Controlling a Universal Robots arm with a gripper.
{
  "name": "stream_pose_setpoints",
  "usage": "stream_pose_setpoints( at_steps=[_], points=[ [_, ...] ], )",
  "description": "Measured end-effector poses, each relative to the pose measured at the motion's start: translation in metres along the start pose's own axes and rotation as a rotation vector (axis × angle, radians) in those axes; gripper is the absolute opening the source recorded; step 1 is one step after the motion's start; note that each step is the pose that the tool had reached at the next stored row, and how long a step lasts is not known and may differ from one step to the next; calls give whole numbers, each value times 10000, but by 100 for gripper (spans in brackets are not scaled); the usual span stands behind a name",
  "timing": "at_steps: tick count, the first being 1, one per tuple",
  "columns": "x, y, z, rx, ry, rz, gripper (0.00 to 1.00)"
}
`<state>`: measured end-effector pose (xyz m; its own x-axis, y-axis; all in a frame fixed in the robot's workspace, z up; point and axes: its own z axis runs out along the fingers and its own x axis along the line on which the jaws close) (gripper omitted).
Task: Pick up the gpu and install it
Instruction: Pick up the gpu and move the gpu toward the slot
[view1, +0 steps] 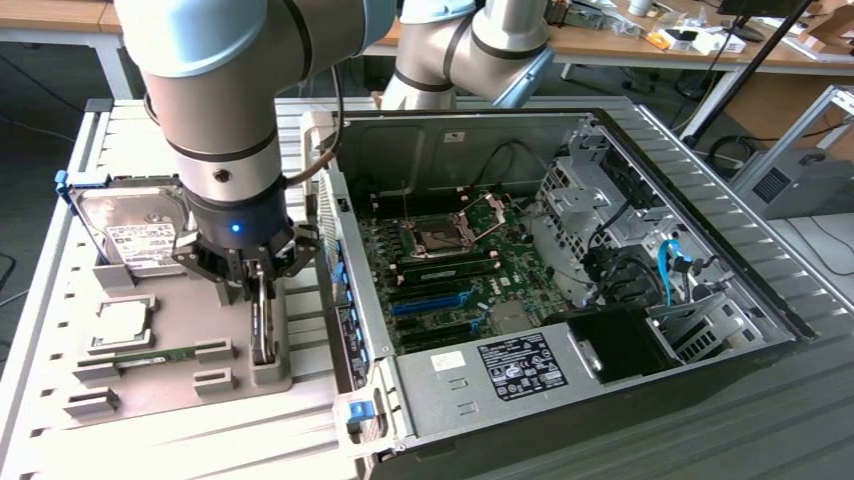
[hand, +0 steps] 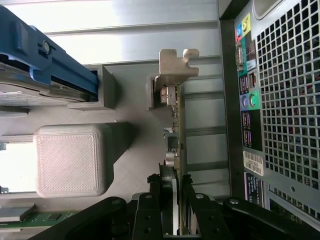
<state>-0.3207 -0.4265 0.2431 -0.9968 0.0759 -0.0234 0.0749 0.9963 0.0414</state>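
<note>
1. Pincer (view1: 255, 292) is clamped on the gpu (view1: 263, 332) — pads tight against both faces of the card.
2. The gpu stands on edge in the grey holder tray (view1: 174, 385), at 9 o'clock from the open PC case (view1: 454, 140).
3. Hard drive (view1: 131, 225) — 11 o'clock from the gpu.

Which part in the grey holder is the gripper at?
The gpu, the thin card on edge beside the case; hard drive, CPU and RAM stick sit farther off.

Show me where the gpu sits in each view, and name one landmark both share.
Exterior view: gpu stands on edge in the grey holder, below the gripper, beside the computer case.
Wrist view: gpu seen edge-on, alongside the case's rear panel.
Shared landmark: the computer case.
</note>
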Motion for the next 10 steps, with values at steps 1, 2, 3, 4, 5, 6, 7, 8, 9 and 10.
stream_pose_setpoints(
  at_steps=[1,2,3,4,5,6,7,8,9,10],
  points=[
    [0,0,-3,-1,0,0,27],
    [0,0,-8,0,0,0,27],
    [0,1,-12,0,0,0,27],
    [0,1,-16,0,-1,0,27],
    [-1,1,-18,-1,-1,0,27],
    [-1,1,-19,-2,-3,0,27],
    [-1,1,-22,-1,-1,0,27],
    [-1,1,-25,0,0,0,27],
    [-1,1,-28,0,0,0,27],
    [-1,1,-29,0,0,0,27]
  ],
)
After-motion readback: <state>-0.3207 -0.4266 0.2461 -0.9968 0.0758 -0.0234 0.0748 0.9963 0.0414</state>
